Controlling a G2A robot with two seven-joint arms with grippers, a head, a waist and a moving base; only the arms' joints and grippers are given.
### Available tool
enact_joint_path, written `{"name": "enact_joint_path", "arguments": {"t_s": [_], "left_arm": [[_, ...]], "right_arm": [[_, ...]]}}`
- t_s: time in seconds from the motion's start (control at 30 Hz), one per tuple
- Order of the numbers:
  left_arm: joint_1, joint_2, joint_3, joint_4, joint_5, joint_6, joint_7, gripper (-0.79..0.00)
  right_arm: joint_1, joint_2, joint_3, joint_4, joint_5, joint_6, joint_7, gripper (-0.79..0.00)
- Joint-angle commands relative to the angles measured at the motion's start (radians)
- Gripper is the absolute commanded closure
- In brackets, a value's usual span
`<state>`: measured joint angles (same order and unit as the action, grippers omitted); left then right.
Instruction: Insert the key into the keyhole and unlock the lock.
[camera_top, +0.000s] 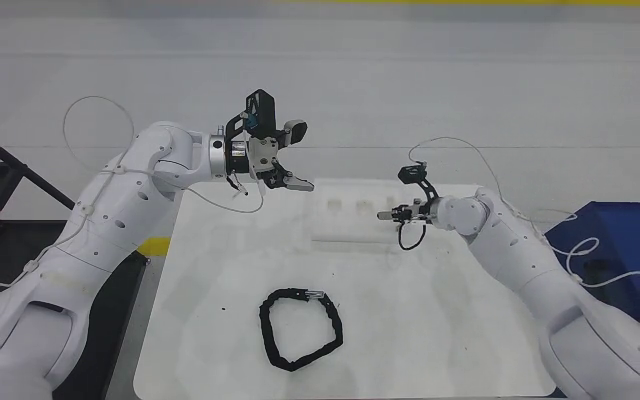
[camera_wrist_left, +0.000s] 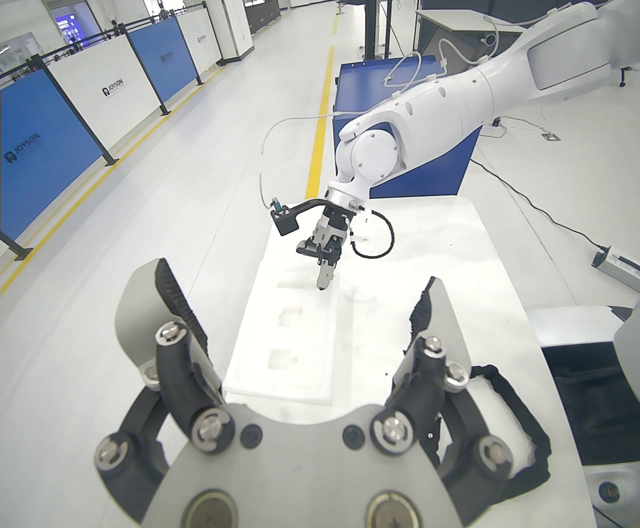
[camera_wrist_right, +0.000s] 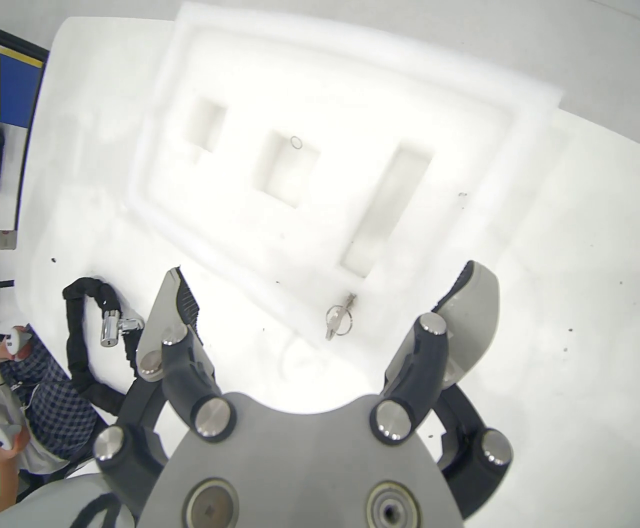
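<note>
Two grippers, top view: left gripper (camera_top: 297, 156) hung above the table's (camera_top: 200, 340) far left corner, fingers apart and empty; right gripper (camera_top: 385, 214) hung over the right end of the foam tray (camera_top: 345, 228). The black chain lock (camera_top: 300, 328) lay looped near the table's front, well apart from both.

Left wrist view: own fingers were spread wide, nothing between them.

Right wrist view: fingers were apart and empty above the key (camera_wrist_right: 336, 318), which lay on the tray near its edge, by the long slot (camera_wrist_right: 387, 210). The lock cylinder (camera_wrist_right: 111, 330) lay well apart from the key.
</note>
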<state>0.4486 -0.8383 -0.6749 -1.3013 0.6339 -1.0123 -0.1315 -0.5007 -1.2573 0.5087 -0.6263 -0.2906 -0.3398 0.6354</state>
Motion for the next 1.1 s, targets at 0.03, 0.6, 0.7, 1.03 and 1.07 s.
{"name": "enact_joint_path", "arguments": {"t_s": [0.03, 0.6, 0.7, 1.03, 1.07], "left_arm": [[0.000, 0.000, 0.000, 0.000, 0.000, 0.000, 0.000, -0.785], [0.000, 0.000, 0.000, 0.000, 0.000, 0.000, 0.000, -0.785], [0.000, 0.000, 0.000, 0.000, 0.000, 0.000, 0.000, -0.785], [0.000, 0.000, 0.000, 0.000, 0.000, 0.000, 0.000, -0.785], [0.000, 0.000, 0.000, 0.000, 0.000, 0.000, 0.000, -0.785]], "right_arm": [[0.003, -0.002, -0.002, -0.021, -0.039, 0.059, 0.007, -0.785], [0.001, -0.002, 0.001, -0.035, -0.045, 0.070, 0.012, -0.785], [0.001, -0.002, 0.001, -0.035, -0.045, 0.070, 0.012, -0.785], [-0.029, 0.004, 0.012, -0.138, -0.087, 0.160, 0.121, -0.785], [-0.033, 0.007, 0.016, -0.150, -0.091, 0.171, 0.129, -0.785]]}}
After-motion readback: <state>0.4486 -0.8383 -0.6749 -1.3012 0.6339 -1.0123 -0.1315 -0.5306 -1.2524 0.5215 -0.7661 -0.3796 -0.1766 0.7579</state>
